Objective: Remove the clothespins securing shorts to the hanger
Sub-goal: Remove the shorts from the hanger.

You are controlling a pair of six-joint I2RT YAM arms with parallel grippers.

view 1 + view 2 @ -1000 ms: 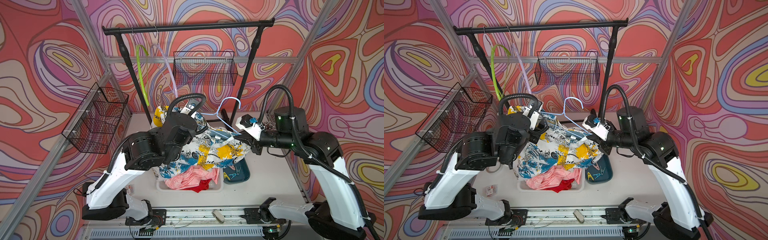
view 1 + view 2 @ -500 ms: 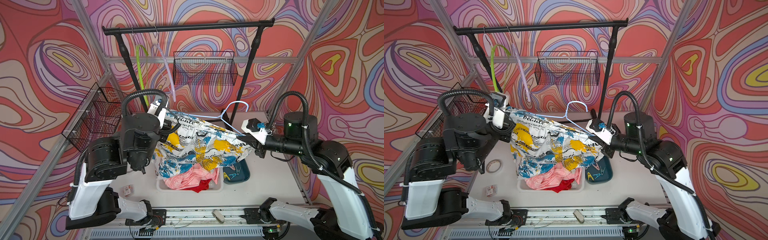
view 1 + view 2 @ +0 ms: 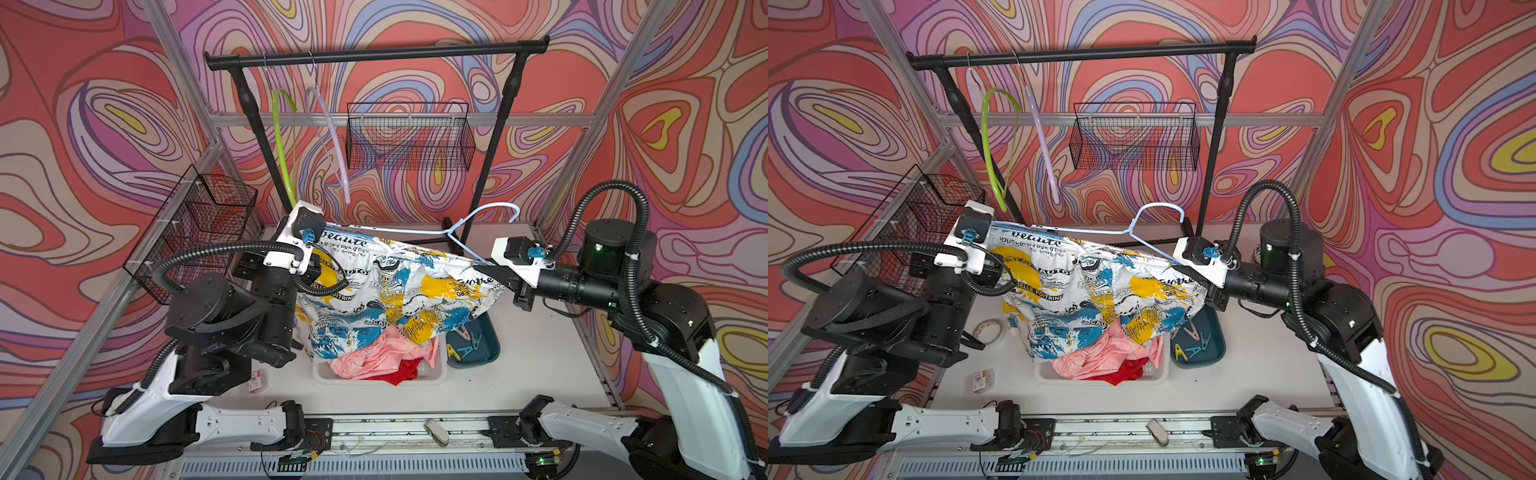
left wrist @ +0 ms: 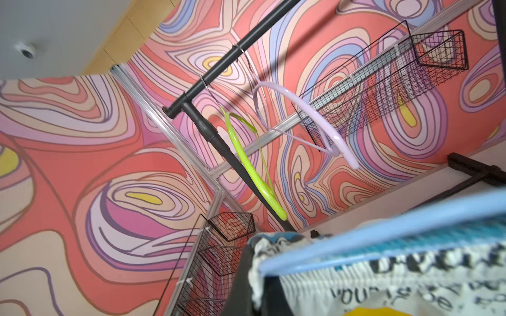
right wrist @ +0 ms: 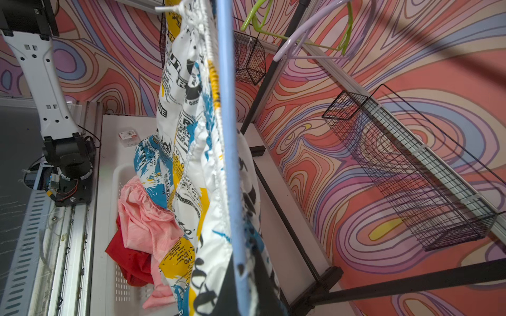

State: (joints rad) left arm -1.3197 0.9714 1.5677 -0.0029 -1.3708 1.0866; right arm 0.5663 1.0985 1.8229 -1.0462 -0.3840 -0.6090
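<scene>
Two pairs freed: pale pink cloth shorts, red cloth shorts; left gripper, right gripper pinch light-blue wire hanger; newspaper-print shorts not yet off.

shorts on hanger, above basket | tray right of basket | clothespins in tray

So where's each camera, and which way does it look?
Top views: side by side, high in front, looking down at the printed shorts on the blue hanger; left arm and right arm show.
Left wrist: on the left arm, looking up at the black rail; an edge of the left tool shows.
Right wrist: on the right arm, looking along the hanger toward the white basket; the left arm's base shows.
Shared: both wrist views catch the green hanger.
</scene>
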